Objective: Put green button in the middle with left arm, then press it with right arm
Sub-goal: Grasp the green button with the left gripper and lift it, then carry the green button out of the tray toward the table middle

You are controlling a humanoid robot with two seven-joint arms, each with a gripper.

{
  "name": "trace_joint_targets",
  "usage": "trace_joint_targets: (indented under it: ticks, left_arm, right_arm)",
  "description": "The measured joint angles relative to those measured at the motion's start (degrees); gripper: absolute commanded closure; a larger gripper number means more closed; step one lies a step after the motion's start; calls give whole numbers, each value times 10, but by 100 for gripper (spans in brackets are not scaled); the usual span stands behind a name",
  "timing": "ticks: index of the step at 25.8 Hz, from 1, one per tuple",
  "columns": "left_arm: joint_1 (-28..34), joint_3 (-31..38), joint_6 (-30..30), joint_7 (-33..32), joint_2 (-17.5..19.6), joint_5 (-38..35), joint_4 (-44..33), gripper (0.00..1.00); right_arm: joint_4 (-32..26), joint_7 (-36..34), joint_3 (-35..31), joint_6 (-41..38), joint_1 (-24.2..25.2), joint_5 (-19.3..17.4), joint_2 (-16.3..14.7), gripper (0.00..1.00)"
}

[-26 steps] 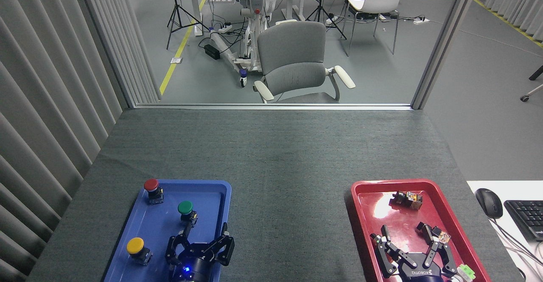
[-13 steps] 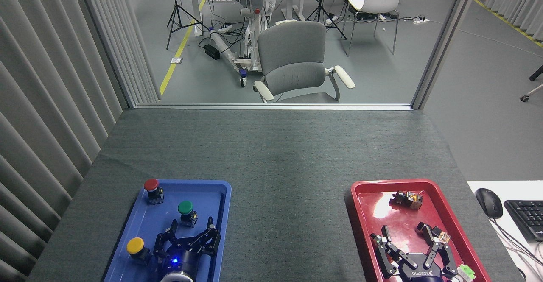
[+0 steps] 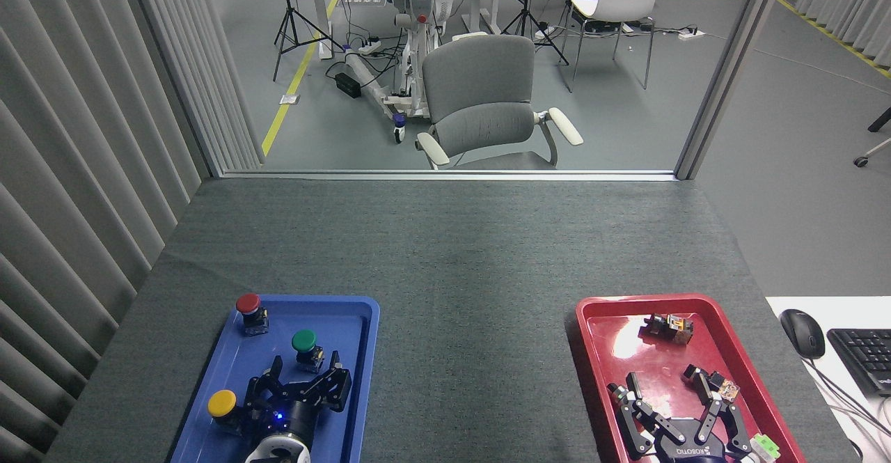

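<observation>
The left tool (image 3: 303,379), fingers apart, hovers just in front of the small green-capped push-button (image 3: 305,347) in the blue plastic tray (image 3: 348,310); the right tool (image 3: 672,400) sits spread too.

Left claw (image 3: 304,377) enters from the lower edge over the blue tray (image 3: 348,304), fingers spread apart, tips pointing away from the robot, blue indicator lit on its wrist. Right claw (image 3: 674,393), well right of that tray, likewise spread wide, fingers pointing away, gripping nothing.
</observation>
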Motion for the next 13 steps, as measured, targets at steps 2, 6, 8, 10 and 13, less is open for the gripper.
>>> trace_joint_targets:
  ticks: [2,6,8,10,13]
  left_arm:
    - [-6,1,-3,0,0,0,8,5]
    - [-17,1,-8,1,0,0,25,24]
    - [-21,1,-15,1,0,0,30,32]
    - [-22,1,-19,2,0,0,34,40]
    - [-23,1,-26,9,1,0,37,57]
  right_arm:
    - [0,0,0,0,1,0,0,1]
    - [0,0,0,0,1,0,-1,1]
    - [0,0,0,0,1,0,-1,1]
    - [0,0,0,-1,1,0,-1,1]
    - [0,0,0,-1,1,0,-2,1]
